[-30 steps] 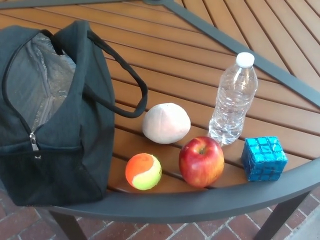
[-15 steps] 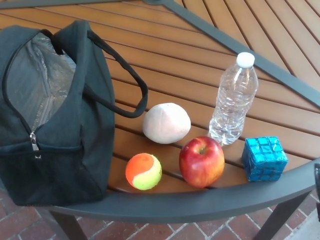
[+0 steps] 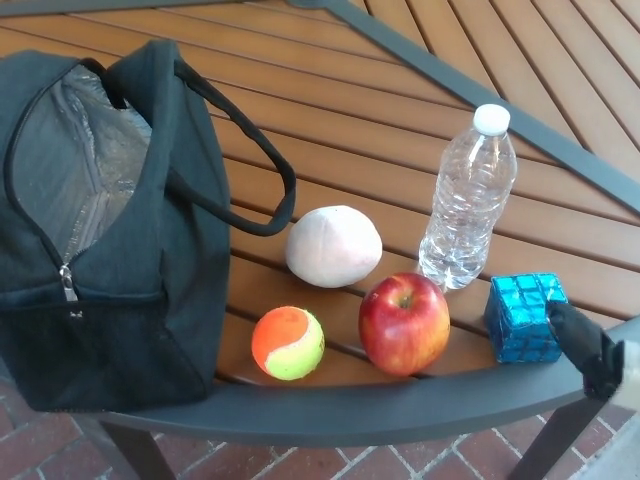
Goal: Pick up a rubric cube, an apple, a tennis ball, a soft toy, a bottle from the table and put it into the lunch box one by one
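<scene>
Finger state of the right hand [image 3: 590, 350] cannot be determined; it has entered at the table's [image 3: 400, 130] near right edge, overlapping the blue cube [image 3: 520, 315]. Tennis ball [image 3: 288, 343] and apple [image 3: 404, 322] remain beside it. Soft toy [image 3: 333, 246], bottle [image 3: 467, 198] and open lunch box [image 3: 100, 230] are unchanged beyond.

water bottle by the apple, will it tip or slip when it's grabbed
The water bottle stands upright, tall and narrow, so a sideways nudge could probably tip it. Its clear ribbed plastic looks thin and may flex under a squeeze. It appears mostly full, so likely fairly heavy, and if knocked over it might roll across the slatted table.
</scene>
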